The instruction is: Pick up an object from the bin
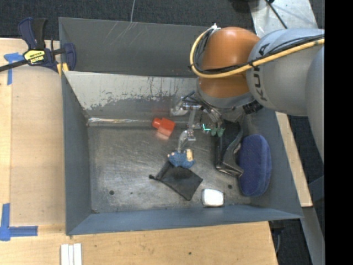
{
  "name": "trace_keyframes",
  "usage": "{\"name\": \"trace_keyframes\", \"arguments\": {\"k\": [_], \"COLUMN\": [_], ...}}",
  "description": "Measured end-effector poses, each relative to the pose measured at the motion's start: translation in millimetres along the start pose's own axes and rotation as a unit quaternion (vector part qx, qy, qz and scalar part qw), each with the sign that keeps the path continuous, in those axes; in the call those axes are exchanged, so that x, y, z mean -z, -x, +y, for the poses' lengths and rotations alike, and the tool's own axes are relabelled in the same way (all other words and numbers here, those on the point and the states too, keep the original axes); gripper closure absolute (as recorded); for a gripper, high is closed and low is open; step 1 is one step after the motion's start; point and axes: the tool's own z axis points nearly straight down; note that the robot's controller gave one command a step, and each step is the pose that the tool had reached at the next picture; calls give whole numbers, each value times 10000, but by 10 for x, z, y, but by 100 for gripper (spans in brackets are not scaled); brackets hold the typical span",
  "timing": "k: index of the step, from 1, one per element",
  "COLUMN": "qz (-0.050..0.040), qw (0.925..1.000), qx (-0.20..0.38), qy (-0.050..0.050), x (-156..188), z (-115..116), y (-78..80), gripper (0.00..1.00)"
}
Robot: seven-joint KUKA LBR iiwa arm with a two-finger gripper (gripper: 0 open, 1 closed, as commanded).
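A small blue toy (180,159) with a yellow patch lies near the middle of the bin (77,164) floor. The claw (187,142) hangs just above it, its tip close over the toy's upper edge. I cannot tell whether they touch, or whether the claw is open or closed. A flat black piece (181,182) touches the toy's lower side, and a small white lump (213,197) sits near that piece's right corner. An orange block (164,126) lies to the claw's left, by the back wall. To the right, a black clip (226,154) lies beside a dark blue oval pouch (255,164) against the right wall.
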Motion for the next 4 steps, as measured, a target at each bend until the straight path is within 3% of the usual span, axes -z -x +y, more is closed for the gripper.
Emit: {"name": "trace_keyframes", "arguments": {"k": [1, 2, 3, 4], "qz": [-88, -99, -158, -90], "qw": [9811, 9818, 9818, 9778], "qx": [1932, 1898, 1891, 2093], "qy": [-12, 13, 0, -17], "x": [-594, -593, -555, 1178], "z": [233, 18, 15, -125], "y": [114, 168, 201, -77], "gripper": [0, 0, 100, 100]}}
